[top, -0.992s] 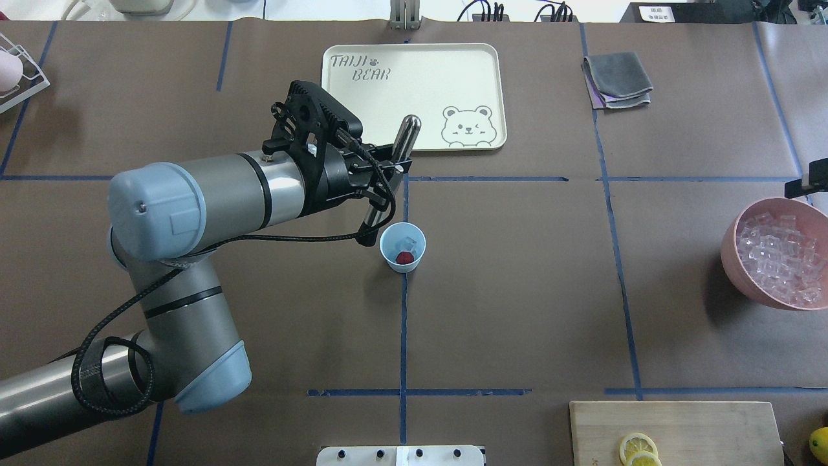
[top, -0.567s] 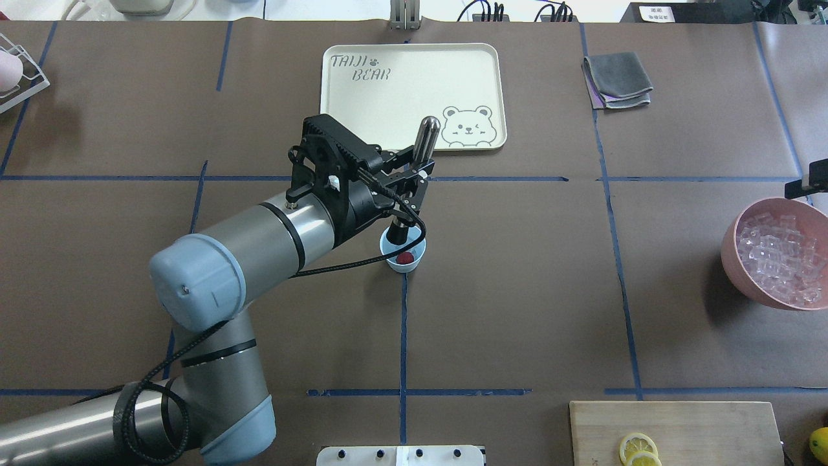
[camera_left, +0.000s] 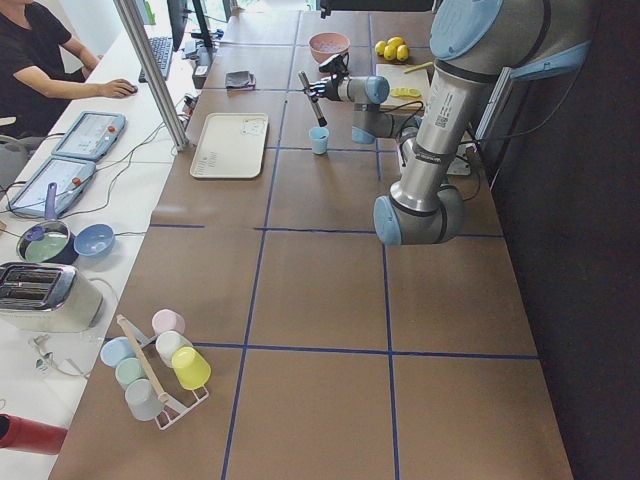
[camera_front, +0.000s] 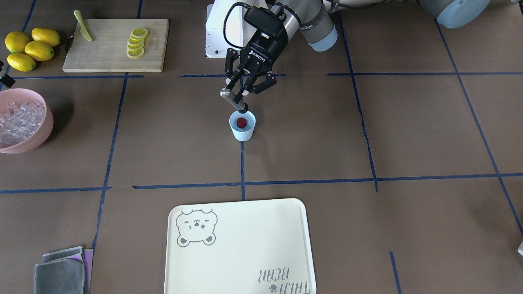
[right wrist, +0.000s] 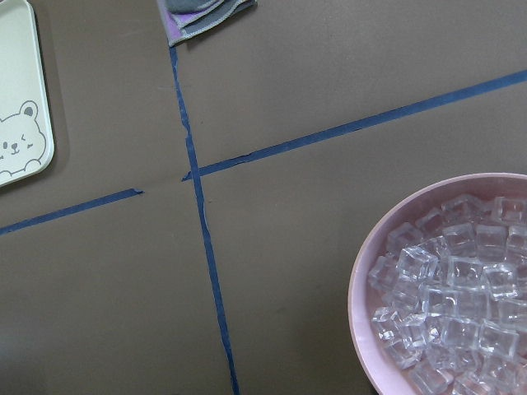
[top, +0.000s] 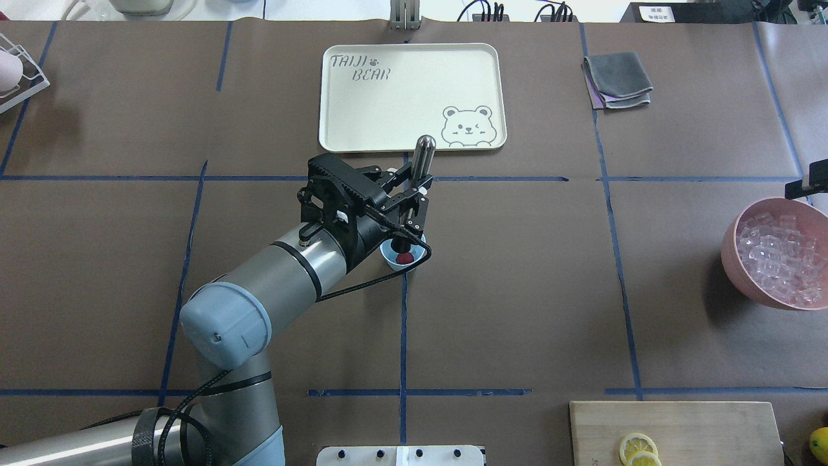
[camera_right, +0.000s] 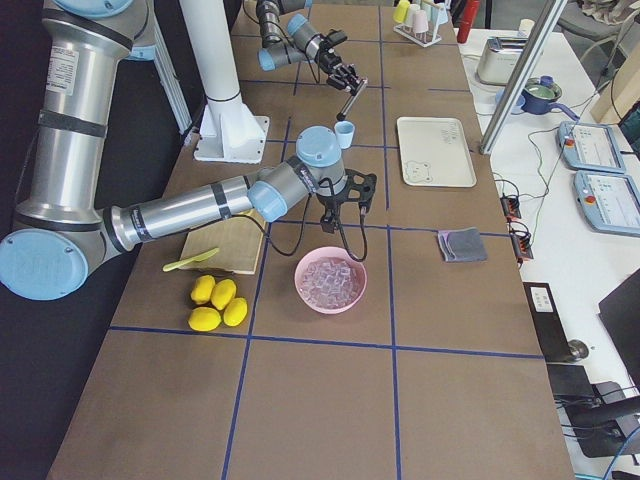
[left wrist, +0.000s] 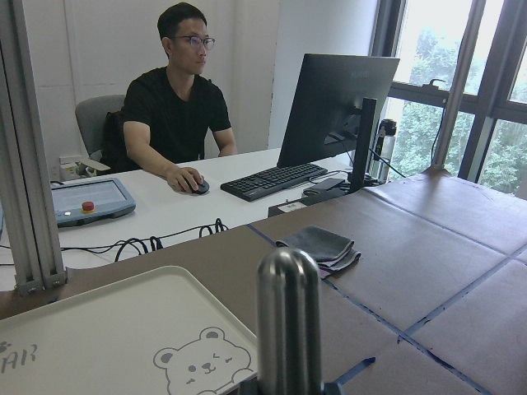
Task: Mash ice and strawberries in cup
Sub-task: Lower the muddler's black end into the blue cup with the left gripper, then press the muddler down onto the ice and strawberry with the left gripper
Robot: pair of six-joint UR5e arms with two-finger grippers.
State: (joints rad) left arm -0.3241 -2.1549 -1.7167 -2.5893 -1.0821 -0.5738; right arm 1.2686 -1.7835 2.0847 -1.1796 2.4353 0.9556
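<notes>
Pale blue cup [camera_front: 243,134]; dark-red strawberry [camera_front: 241,122]; pink bowl [camera_front: 37,138]; cream bear-print tray [camera_front: 245,245].

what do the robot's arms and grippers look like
Both the left arm and the right arm are silver-grey tubes with pale blue joint caps and black rings. A black braided cable loops along the left forearm. The left gripper is black, two-fingered, marked ROBOTIQ in white; the right gripper is black too.

Tray [top: 388,110]: cream, printed with a bear.
Cloth [top: 618,79]: grey, folded.
Board [camera_front: 106,49]: wooden, topped with lemon slices [camera_front: 137,42].
Lemons [camera_front: 28,48]: grouped beside it.
</notes>
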